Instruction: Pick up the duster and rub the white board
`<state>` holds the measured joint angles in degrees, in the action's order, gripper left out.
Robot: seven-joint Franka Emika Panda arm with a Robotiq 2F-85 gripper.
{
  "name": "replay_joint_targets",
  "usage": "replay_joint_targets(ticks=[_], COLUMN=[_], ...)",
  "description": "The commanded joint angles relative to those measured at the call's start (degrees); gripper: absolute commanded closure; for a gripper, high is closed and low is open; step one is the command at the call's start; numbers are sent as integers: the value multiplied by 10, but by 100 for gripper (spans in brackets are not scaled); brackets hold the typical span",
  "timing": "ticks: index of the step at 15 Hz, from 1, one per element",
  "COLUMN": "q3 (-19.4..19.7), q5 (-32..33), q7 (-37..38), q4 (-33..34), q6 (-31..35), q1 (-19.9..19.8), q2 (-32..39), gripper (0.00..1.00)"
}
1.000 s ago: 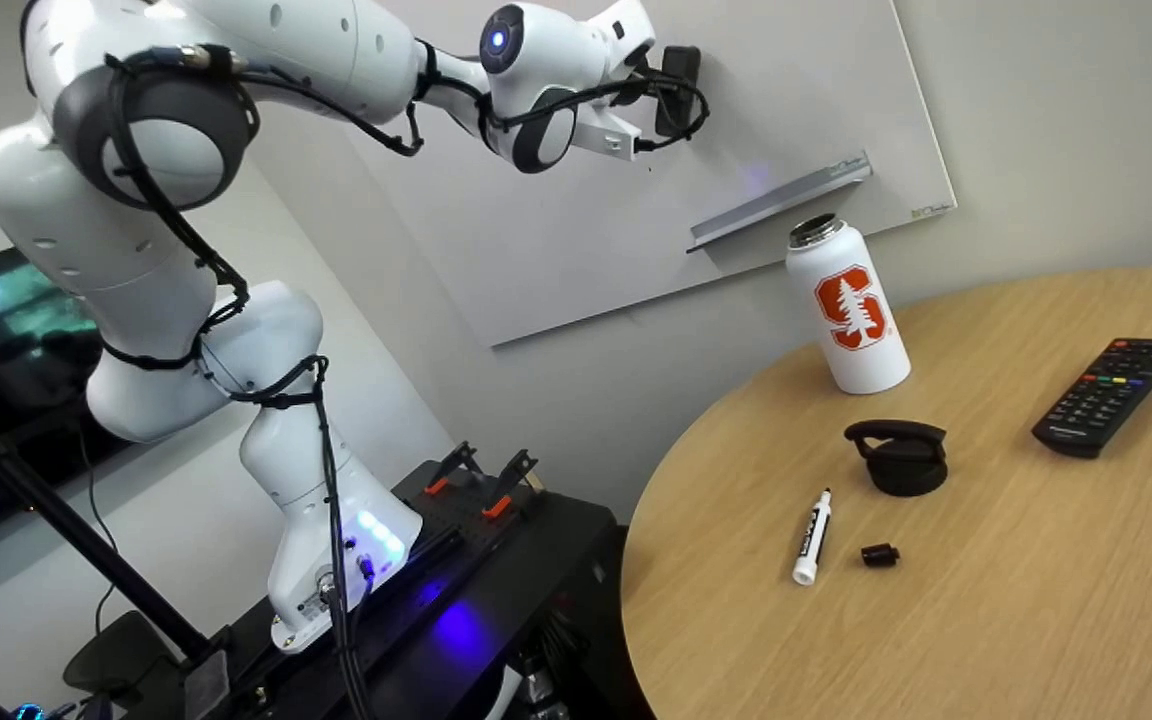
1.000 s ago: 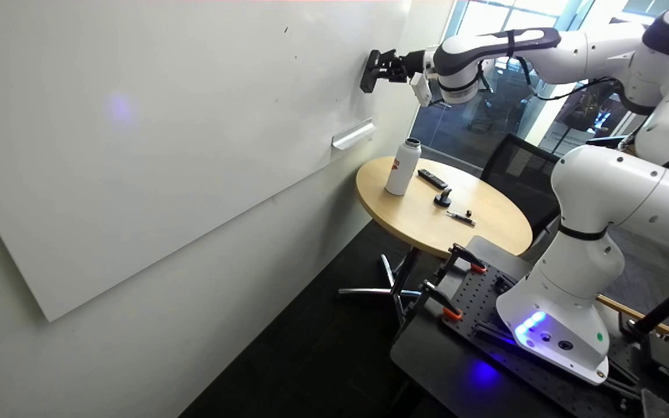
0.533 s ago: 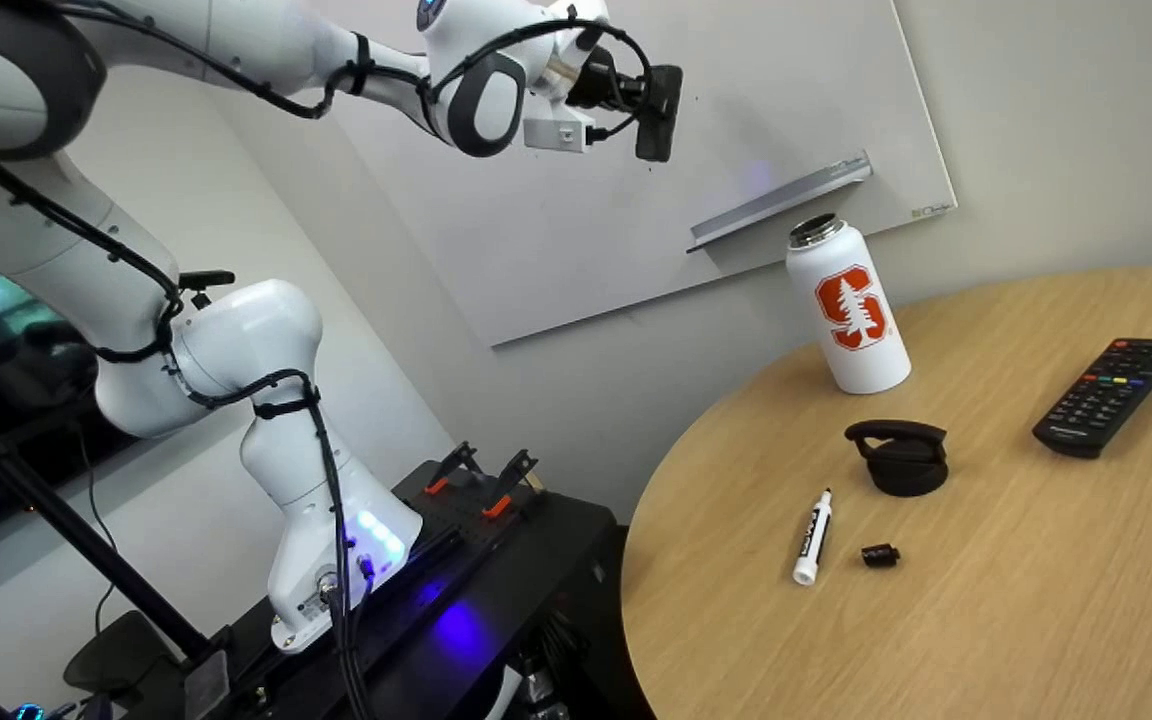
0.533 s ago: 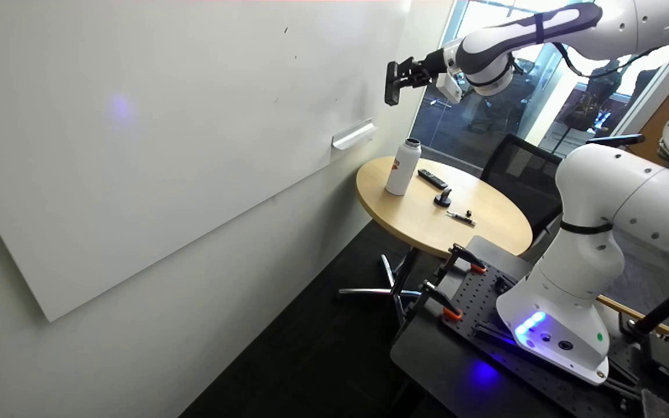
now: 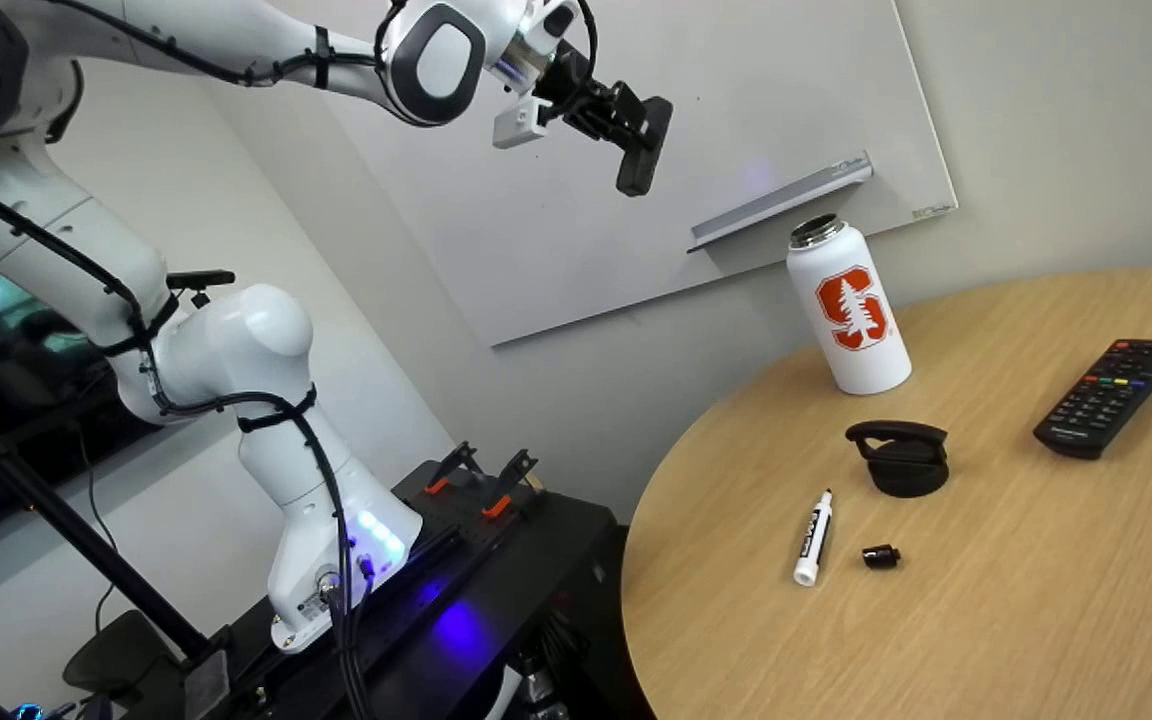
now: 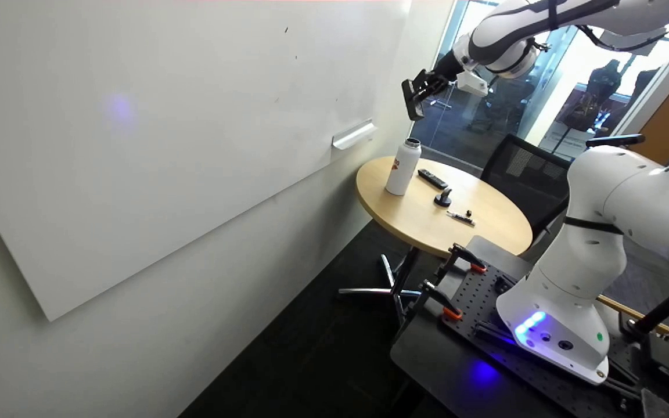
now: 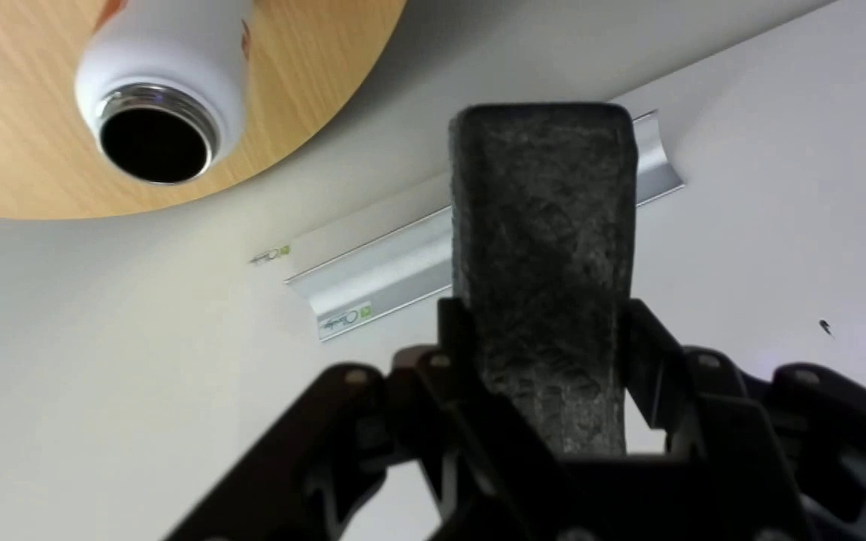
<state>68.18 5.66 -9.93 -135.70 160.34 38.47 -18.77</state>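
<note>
Gripping the duster (image 7: 546, 210) by its long sides, the gripper (image 7: 542, 330) stands apart from the board (image 6: 166, 162), whereas one second earlier the duster lies at or just beside the surface; the gripper also points lower, and the duster is tilted in both exterior views. The pick-up is thus complete, and the change suggests a rubbing stroke ended or broken off; whether the rubbing as a whole is done cannot be told. Lower down, and to one side in the wrist view, is the white bottle (image 5: 851, 310), open at the top; any further lowering calls for a path away from its mouth, since a brush could topple it. The bottle stands near the curved rim of the bench (image 5: 1016, 600), which leaves it little support on that side. Beyond, the ledge (image 5: 784, 202) projects from the lower part of the board and passes behind the duster in the wrist view; its front edge could catch a stroke made too low. Farther out, open room for rubbing extends above the ledge and along the broad surface, where small dark marks (image 6: 286, 29) are visible; a return stroke, if intended, probably calls for the duster to be squared to the board first.
</note>
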Motion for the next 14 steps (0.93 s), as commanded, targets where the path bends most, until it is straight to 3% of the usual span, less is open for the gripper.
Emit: replay_joint_targets(ticks=[1, 3, 4, 9, 14], q3=[-11, -16, -16, 1, 100], q5=[0, 0, 0, 20, -35], q7=[0, 0, 0, -1, -6], q4=[0, 0, 0, -17, -57], q6=[0, 0, 0, -85, -45], q1=[-14, -20, -20, -50, -6], q2=[12, 27, 31, 55, 105], gripper=[48, 48, 73, 73, 73])
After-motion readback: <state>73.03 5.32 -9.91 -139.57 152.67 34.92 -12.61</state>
